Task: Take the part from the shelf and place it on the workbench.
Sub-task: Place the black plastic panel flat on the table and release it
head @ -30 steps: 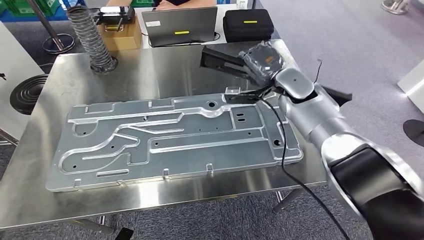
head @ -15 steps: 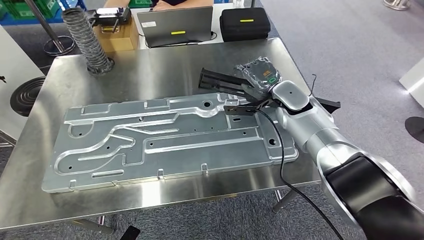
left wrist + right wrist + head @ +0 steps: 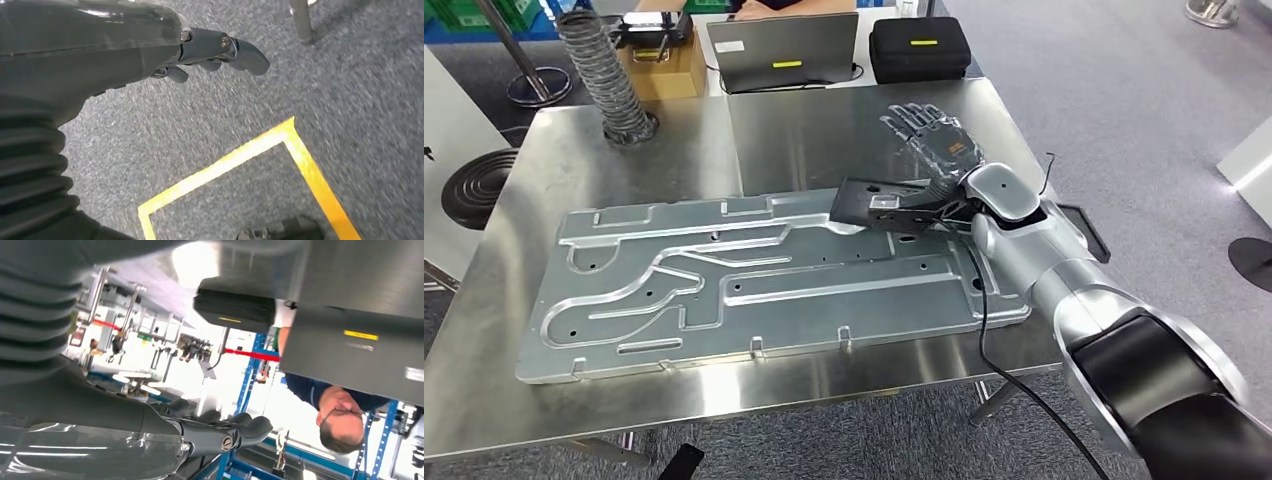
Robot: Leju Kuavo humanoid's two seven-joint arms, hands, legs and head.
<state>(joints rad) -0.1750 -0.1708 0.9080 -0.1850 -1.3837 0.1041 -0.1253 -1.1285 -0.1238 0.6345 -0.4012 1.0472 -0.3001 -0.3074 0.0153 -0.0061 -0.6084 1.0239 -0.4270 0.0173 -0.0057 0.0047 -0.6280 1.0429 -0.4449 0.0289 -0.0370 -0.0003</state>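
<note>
My right hand (image 3: 929,140) hovers palm-down above the far right part of the steel counter (image 3: 684,150), fingers spread apart and holding nothing. The part (image 3: 879,205), one dark angular piece, lies just below my wrist, resting on the far right corner of the single large metal plate (image 3: 764,280) that covers most of the counter; whether my wrist touches it I cannot tell. One black cable (image 3: 984,300) runs from my forearm down across the plate's right end and off the counter's edge. At the far left of the counter stands one ribbed grey hose (image 3: 609,75). Beyond the counter I count one cardboard box (image 3: 664,70), one laptop (image 3: 784,50) and one black case (image 3: 919,45). My right wrist view, turned about, shows the case (image 3: 235,305) and the laptop (image 3: 360,350) again, and adds a person (image 3: 340,415) sitting behind them, plus blue racking in a bright hall. My left hand (image 3: 220,47) hangs beside me, fingers loosely curled and nothing in them, over grey carpet crossed by two corners of yellow floor tape (image 3: 270,145), with one table leg (image 3: 300,20) nearby.
</note>
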